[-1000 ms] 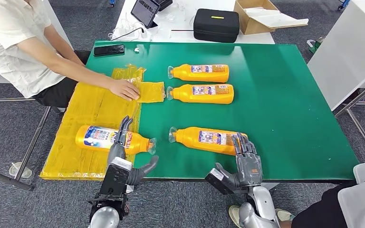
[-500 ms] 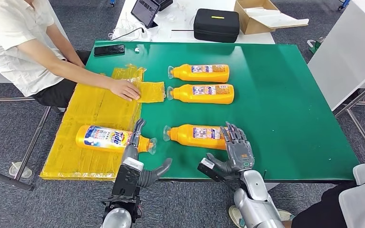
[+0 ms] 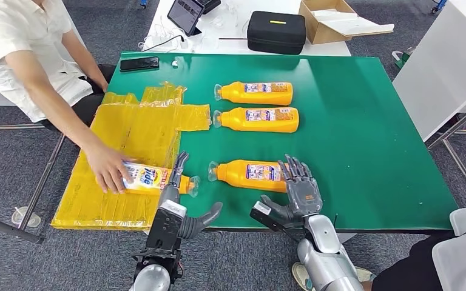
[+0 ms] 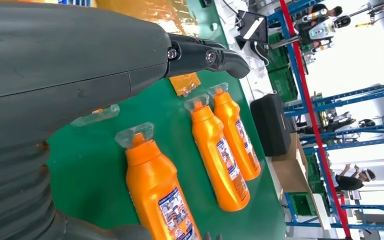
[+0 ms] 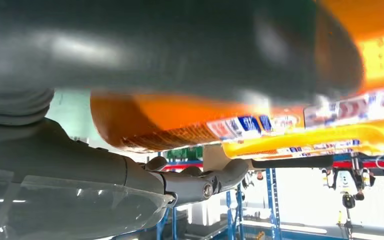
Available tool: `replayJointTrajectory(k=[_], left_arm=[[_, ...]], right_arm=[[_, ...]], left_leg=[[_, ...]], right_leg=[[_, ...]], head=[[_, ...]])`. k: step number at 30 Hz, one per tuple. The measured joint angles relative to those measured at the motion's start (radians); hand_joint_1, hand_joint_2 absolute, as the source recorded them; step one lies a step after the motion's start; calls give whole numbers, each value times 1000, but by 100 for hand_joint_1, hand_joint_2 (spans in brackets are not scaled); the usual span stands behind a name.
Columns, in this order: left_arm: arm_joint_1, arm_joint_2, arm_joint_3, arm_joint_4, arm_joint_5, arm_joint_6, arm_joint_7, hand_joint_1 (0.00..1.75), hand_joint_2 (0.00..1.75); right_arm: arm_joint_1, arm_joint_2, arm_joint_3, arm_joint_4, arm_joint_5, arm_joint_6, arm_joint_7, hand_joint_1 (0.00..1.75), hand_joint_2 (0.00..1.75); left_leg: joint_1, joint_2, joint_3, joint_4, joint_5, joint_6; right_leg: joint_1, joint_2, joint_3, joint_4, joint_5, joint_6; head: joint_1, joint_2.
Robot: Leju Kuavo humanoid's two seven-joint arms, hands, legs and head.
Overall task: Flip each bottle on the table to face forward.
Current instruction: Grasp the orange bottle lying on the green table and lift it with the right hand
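Note:
Three orange bottles lie on their sides on the green table (image 3: 370, 139), caps to the left: a far one (image 3: 256, 93), a middle one (image 3: 258, 119) and a near one (image 3: 249, 174). My right hand (image 3: 297, 191) rests its spread fingers on the near bottle's base end, thumb apart below. In the right wrist view that bottle (image 5: 190, 120) lies between thumb and fingers. A fourth bottle (image 3: 155, 179) lies on the yellow sheet, with a person's hand (image 3: 106, 173) on it. My left hand (image 3: 179, 206) is open, its fingertips beside that bottle's neck. The left wrist view shows the near bottle (image 4: 160, 190).
A yellow plastic sheet (image 3: 127, 133) covers the table's left side. A person (image 3: 18, 54) sits at the left. A phone (image 3: 139, 63) lies at the far left corner. Behind the table are a black case (image 3: 275, 31), a tablet (image 3: 185, 13) and a cardboard box (image 3: 330, 18).
The person's hand left the yellow wrap and came down onto the left bottle. The near bottle straightened and slid a little left and away. My left hand shifted right.

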Motion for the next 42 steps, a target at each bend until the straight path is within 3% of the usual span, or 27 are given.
replayJointTrajectory(k=[7, 14, 28, 29, 32, 33, 38, 42], left_arm=[[-1, 0, -2, 6, 42, -18, 12, 0, 175], [2, 0, -1, 7, 97, -79, 46, 0, 175], [2, 1, -1, 7, 129, -110, 59, 0, 175], [2, 1, -1, 7, 130, -110, 59, 0, 175], [1, 0, -1, 7, 135, -110, 58, 0, 175], [0, 0, -1, 7, 137, -110, 56, 0, 175], [-2, 0, -2, 7, 148, -107, 43, 0, 175], [-5, 0, -3, 7, 152, -106, 36, 0, 175]], right_arm=[[-1, -30, 90, -43, 113, 0, 136, 0, 175], [-53, -59, 177, 28, 32, 43, 232, 0, 175], [-184, -93, 251, 191, -66, 98, 207, 0, 175], [-190, -94, 250, 197, -91, 121, 196, 31, 175], [-206, -98, 238, 215, -187, 214, 138, 161, 175], [-209, -101, 233, 221, -213, 237, 115, 174, 175], [-216, -112, 200, 235, -354, 312, -13, 175, 175], [-218, -115, 170, 244, -430, 357, -52, 175, 175]], left_leg=[[0, 0, 0, 0, 0, 0], [0, 0, 0, 0, 0, 0], [0, 0, 1, 0, 0, 0], [0, 0, 2, 0, 0, 0], [0, 1, 5, 0, 0, 0], [0, 1, 6, 0, 0, 0], [0, 2, 9, 0, 0, 1], [0, 2, 12, 0, 0, 1]], right_leg=[[0, 0, 0, 0, 0, 0], [0, 0, 0, 0, 0, 0], [0, 0, 1, 0, 0, 0], [0, 0, 1, 0, 0, 0], [0, 0, 3, 0, 0, 0], [0, 0, 4, 0, 0, 0], [0, 0, 7, -1, 0, 0], [0, 1, 9, -1, 0, 0]], head=[[0, 0], [0, 0], [0, 0], [0, 0], [0, 0], [0, 0], [0, 0], [0, 0]])
